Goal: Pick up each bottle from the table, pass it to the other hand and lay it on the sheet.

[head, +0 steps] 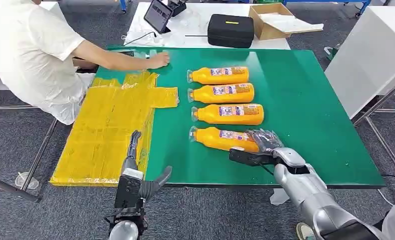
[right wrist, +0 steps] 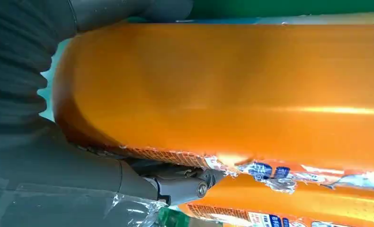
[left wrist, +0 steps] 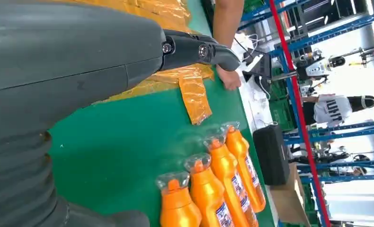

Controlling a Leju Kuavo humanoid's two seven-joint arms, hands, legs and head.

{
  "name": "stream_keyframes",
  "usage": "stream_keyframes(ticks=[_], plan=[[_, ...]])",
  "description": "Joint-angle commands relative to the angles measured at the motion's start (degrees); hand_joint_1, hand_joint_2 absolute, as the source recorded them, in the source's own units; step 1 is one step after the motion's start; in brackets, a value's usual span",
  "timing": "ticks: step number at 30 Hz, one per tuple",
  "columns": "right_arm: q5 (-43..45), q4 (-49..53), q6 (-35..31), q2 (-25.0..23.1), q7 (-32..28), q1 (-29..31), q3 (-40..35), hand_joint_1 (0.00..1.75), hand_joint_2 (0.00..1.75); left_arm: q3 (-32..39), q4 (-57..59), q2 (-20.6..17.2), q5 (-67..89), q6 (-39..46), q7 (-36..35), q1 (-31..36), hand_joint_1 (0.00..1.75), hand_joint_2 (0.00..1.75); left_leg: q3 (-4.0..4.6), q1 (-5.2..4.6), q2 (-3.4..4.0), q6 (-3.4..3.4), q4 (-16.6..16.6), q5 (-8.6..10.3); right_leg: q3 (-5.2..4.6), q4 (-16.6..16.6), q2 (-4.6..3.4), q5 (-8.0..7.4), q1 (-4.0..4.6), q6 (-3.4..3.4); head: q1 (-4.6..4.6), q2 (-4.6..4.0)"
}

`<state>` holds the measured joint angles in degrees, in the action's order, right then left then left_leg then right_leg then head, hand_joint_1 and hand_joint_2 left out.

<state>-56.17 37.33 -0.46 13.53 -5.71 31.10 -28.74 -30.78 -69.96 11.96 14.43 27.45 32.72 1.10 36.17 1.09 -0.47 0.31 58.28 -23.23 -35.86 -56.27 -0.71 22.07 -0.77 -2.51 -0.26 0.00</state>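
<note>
On the green table (head: pixel 305 100), four orange plastic bottles (head: pixel 224 95) lie off the yellow plastic sheet (head: pixel 105 135); right hand (head: pixel 263 145) clasps the nearest bottle (head: pixel 220 138), left hand (head: pixel 138 172) spread, empty.

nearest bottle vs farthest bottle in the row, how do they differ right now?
The nearest bottle has the right hand wrapped over its base; the farthest bottle lies untouched. The nearest lies slightly skewed on the green table; the farthest lies straight across. Both are orange, clear-capped, on their sides, caps toward the yellow sheet.
</note>
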Motion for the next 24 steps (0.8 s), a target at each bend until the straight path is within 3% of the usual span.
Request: stream_keyframes(ticks=[1,8,13,16,19,24], plan=[[-1.32,-9.19,0.63,0.35,3.26,-2.14,-3.71,1.75,1.75,0.23,3.25,-0.45,0.28,0.26,-0.04,1.47,0.0,1.75,-0.11,0.04,-0.21,0.04,-0.13,0.03,0.25,0.15,0.29,0.04,0.07,0.08,0.0,0.0],[-1.15,-9.24,0.51,0.21,3.14,-2.21,-3.41,1.75,1.75,0.22,3.22,-0.47,0.37,0.23,-0.08,1.44,0.0,1.75,-0.39,0.04,-0.26,0.18,-0.12,0.06,0.65,0.27,0.36,0.12,0.06,0.05,0.02,0.0],[4.45,-5.5,-1.5,-0.23,-3.24,-5.23,0.29,1.75,1.75,0.08,2.4,-0.88,0.38,0.0,0.11,0.92,0.0,1.75,-0.63,0.05,-0.24,0.23,-0.11,-0.22,0.91,0.35,0.33,0.25,0.05,-0.11,0.02,0.0],[11.74,2.59,-4.97,-0.96,-10.05,-9.86,4.8,1.75,1.75,-0.1,2.0,-1.15,-0.33,-0.42,0.37,0.39,0.0,1.75,-0.61,0.04,-0.31,0.2,-0.22,-0.14,0.94,0.47,0.44,0.24,0.05,-0.06,0.02,0.0],[14.97,11.09,-8.49,-3.15,-12.63,-13.79,7.64,1.75,1.75,-0.02,2.04,-1.87,-5.51,-4.64,-0.04,0.3,0.0,1.75,-0.74,0.06,-0.12,0.25,-0.19,-0.2,1.56,0.43,0.23,0.18,0.06,-0.12,0.04,0.0],[19.91,24.77,-15.27,-9.14,-16.79,-19.78,10.77,1.75,1.75,1.46,1.92,-1.74,-17.68,-11.53,-1.24,-0.94,0.0,1.75,-0.66,0.0,0.26,0.08,-0.15,-0.39,1.34,0.24,-0.09,0.21,0.04,0.02,0.02,0.02]])
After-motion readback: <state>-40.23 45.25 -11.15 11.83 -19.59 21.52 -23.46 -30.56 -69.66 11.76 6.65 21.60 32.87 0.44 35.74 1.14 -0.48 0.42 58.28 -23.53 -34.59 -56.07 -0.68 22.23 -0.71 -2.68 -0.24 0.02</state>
